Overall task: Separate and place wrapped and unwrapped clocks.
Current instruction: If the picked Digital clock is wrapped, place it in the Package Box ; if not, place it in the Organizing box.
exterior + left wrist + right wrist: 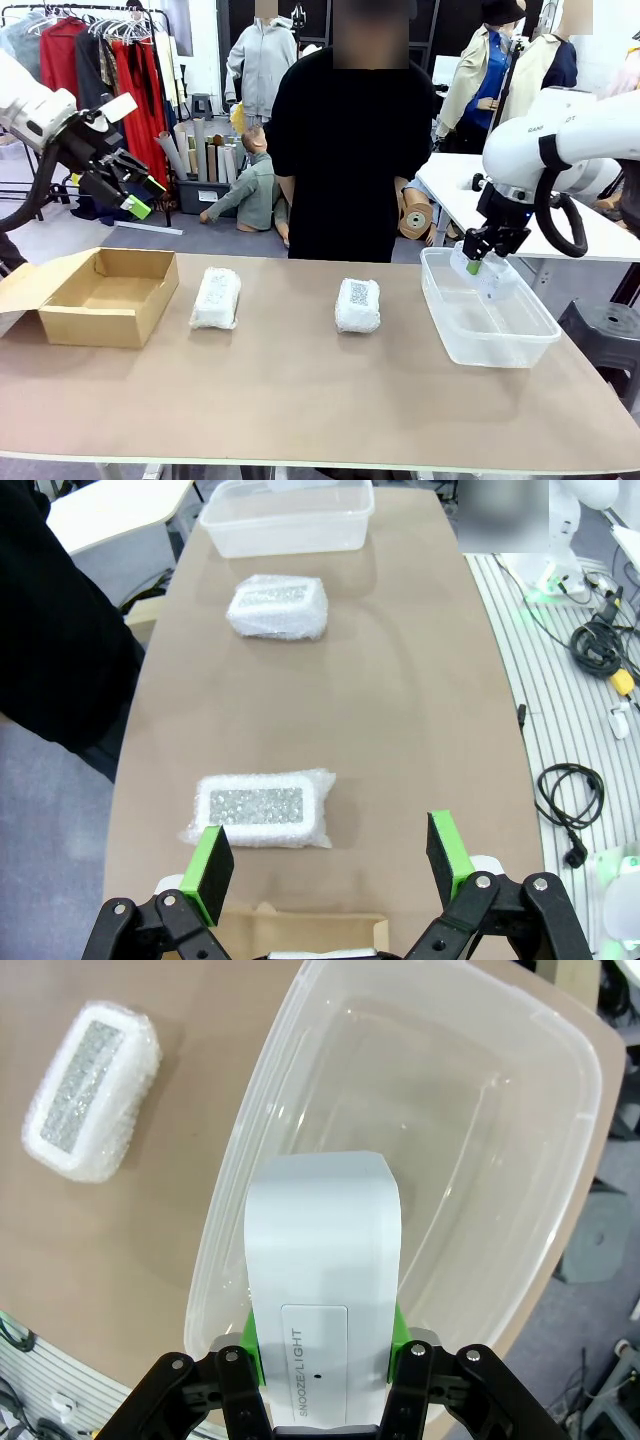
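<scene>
Brown table (300, 410) carries a clear plastic tub (470, 345); an open brown cardboard box (100, 300) sits far left of it. Bubble-wrapped white clocks lie left of the tub, one (357, 305) nearer, one (217, 297) farther. Right claw (478, 268) clamps the bare smooth white clock (320, 1250) over the tub; left claw (330, 865) gapes empty.

Bright even light, sharp, wide-angle wrist distortion

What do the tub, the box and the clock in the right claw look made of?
Tub: clear glossy plastic; the table shows through. Box: brown matte cardboard, flap folded out. Clock: smooth white shell, probably hard plastic, printed SNOOZE/LIGHT.
</scene>
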